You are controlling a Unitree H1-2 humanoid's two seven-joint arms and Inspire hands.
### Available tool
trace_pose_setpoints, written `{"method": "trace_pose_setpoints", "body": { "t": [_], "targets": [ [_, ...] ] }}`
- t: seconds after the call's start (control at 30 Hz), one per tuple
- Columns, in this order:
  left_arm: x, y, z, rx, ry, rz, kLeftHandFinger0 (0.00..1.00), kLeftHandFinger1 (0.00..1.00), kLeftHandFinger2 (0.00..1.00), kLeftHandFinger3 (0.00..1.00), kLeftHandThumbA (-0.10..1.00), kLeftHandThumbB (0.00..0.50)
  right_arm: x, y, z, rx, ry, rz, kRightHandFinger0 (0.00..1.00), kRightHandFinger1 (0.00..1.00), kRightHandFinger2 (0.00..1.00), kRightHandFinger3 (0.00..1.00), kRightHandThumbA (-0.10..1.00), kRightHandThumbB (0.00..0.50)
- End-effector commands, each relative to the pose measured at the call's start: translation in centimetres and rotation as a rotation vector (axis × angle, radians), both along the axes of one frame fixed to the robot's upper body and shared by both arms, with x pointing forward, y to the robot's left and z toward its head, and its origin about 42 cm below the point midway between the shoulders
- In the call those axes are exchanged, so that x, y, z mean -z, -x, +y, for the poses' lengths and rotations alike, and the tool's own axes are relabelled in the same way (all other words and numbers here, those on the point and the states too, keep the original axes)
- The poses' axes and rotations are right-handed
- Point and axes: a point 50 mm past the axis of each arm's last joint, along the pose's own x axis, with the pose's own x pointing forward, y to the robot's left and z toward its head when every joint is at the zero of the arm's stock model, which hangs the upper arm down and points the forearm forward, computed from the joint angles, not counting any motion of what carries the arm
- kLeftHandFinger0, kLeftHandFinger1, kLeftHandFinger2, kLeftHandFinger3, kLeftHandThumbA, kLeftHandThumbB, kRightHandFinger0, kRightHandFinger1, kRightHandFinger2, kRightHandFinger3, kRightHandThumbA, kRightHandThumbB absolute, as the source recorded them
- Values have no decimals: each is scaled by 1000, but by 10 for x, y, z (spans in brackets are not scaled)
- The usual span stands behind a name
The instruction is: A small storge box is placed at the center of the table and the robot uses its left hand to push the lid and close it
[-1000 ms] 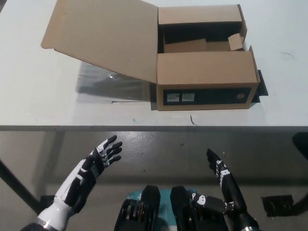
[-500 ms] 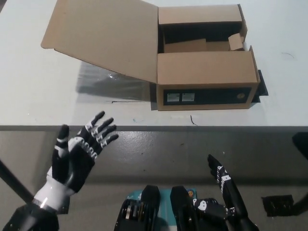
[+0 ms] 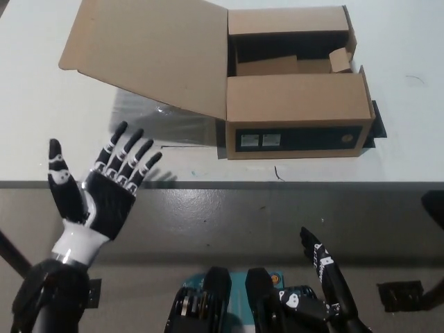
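Left robot hand (image 3: 97, 191), fingers spread and empty, hovers below-left of the box lid (image 3: 149, 52).

The box (image 3: 295, 83) in the upper middle of the frame is showing plain brown cardboard, with a black band along its front face carrying two small pale labels (image 3: 260, 141). Its lid (image 3: 149, 52), at the upper left, is showing the same brown. The table (image 3: 48, 132) is appearing off-white, with a grey shadow under the lid. The left hand (image 3: 100, 191) at the lower left is showing black and white patches. The right hand (image 3: 326, 267) at the lower right is appearing black with small white marks.
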Motion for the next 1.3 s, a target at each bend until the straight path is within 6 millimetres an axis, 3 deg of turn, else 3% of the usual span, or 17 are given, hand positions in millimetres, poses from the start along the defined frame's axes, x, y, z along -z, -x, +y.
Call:
{"method": "trace_pose_setpoints", "body": {
  "t": [0.0,0.37,0.67,0.9,1.0,1.27],
  "targets": [
    [-31,-27,-5,135,260,-31,1000,1000,1000,1000,1000,354,-21,-9,5,6,-36,-138,1000,1000,1000,1000,1000,333],
    [-22,-40,-1,116,260,22,1000,1000,1000,1000,1000,359,-22,-9,6,11,-46,-142,1000,1000,1000,1000,1000,312],
    [-30,-55,-2,117,235,17,1000,1000,1000,1000,1000,356,-24,-12,6,10,-41,-150,1000,1000,1000,1000,1000,319],
    [-19,-64,-8,109,252,61,1000,1000,1000,1000,1000,357,-27,-15,3,8,-38,-161,1000,1000,1000,1000,1000,301],
    [-18,-71,-6,111,250,66,1000,1000,1000,1000,1000,358,-29,-16,3,7,-40,-164,1000,1000,1000,1000,1000,299],
    [-37,-116,-1,48,240,133,1000,1000,1000,1000,1000,348,-30,-20,4,12,-49,-165,1000,1000,1000,1000,1000,303]
  ]
}}
